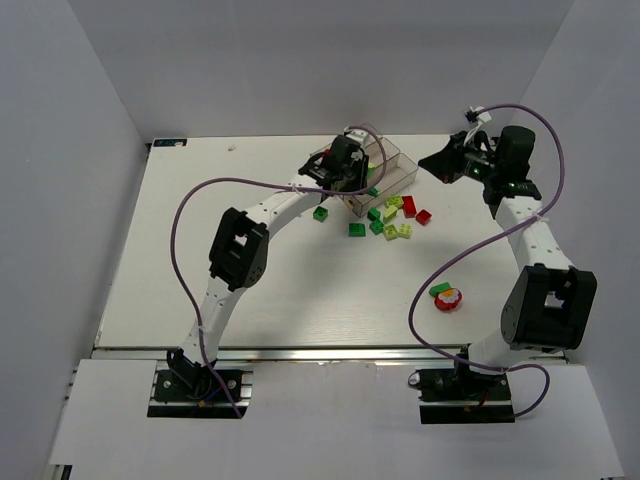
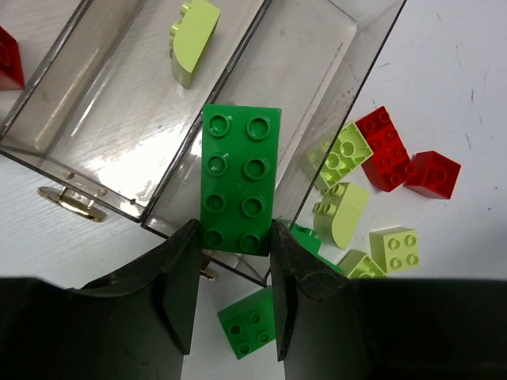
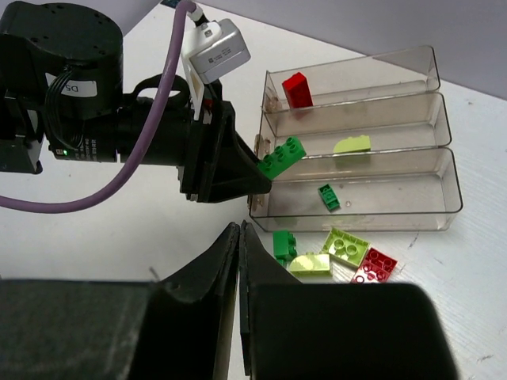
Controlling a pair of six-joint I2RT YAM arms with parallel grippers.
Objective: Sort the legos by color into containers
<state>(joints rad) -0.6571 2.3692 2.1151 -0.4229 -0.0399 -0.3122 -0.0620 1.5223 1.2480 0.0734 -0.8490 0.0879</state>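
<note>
My left gripper (image 2: 234,237) is shut on a dark green two-by-four brick (image 2: 240,178). It holds the brick above the end of the clear tray (image 2: 333,103), over the compartment closest to the loose bricks. The tray (image 3: 447,186) has a red brick (image 3: 296,89) in its far compartment, a lime brick (image 3: 351,144) in the middle one and a small dark green brick (image 3: 328,197) in the near one. Loose lime, red and green bricks (image 1: 392,218) lie beside the tray (image 1: 402,172). My right gripper (image 3: 239,229) is shut and empty, raised to the right of the tray.
Two dark green bricks (image 1: 321,213) (image 1: 356,229) lie left of the pile. A red and yellow round object (image 1: 449,299) with a green brick (image 1: 440,289) against it lies near the right arm. Grey walls enclose the table.
</note>
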